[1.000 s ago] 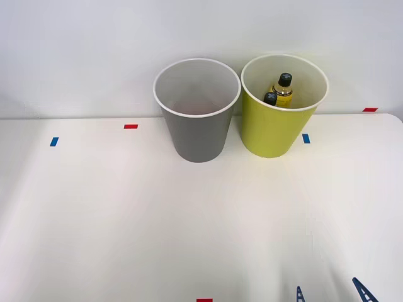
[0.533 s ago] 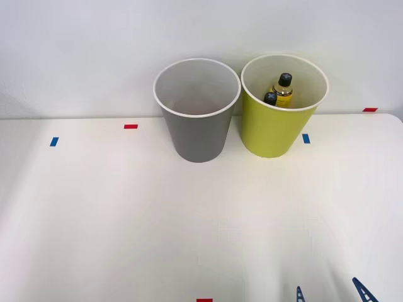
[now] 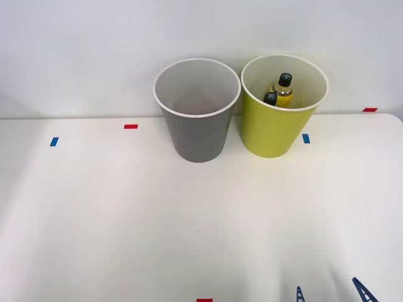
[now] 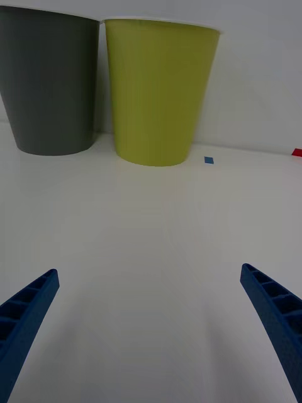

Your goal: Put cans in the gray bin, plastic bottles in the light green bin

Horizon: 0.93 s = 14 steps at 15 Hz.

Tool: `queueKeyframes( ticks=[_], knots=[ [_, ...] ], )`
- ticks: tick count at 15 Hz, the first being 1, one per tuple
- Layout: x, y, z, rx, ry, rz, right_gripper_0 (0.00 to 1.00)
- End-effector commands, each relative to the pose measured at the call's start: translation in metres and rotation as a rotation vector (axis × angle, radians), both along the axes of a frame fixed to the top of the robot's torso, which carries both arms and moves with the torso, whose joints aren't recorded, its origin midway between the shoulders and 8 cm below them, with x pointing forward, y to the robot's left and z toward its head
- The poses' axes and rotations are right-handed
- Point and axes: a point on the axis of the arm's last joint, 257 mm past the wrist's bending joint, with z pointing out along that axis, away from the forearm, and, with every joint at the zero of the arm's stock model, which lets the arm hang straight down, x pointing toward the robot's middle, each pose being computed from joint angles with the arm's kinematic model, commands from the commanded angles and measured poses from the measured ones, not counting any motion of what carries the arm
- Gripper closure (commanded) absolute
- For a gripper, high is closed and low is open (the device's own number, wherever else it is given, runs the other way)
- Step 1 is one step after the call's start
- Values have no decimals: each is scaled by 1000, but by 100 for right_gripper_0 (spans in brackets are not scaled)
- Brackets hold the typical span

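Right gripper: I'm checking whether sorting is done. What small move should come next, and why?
Probably hold the right gripper back, open. Both plastic bottles sit inside the light green bin, and nothing lies on the table; the gray bin hides its bottom.

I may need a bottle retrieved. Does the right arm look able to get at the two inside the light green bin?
Probably yes: the bin is open-topped, the bottles stand uncovered, the table between is bare, and the right tool is open.
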Motion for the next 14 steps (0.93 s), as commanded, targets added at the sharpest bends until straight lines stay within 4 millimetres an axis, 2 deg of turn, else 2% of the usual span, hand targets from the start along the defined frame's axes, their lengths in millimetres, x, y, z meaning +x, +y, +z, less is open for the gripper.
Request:
queueKeyframes(
  ticks=[1, 14],
  knots=[
    [0, 0, 0, 0, 0, 0, 0],
    [0, 0, 0, 0, 0, 0, 0]
  ],
)
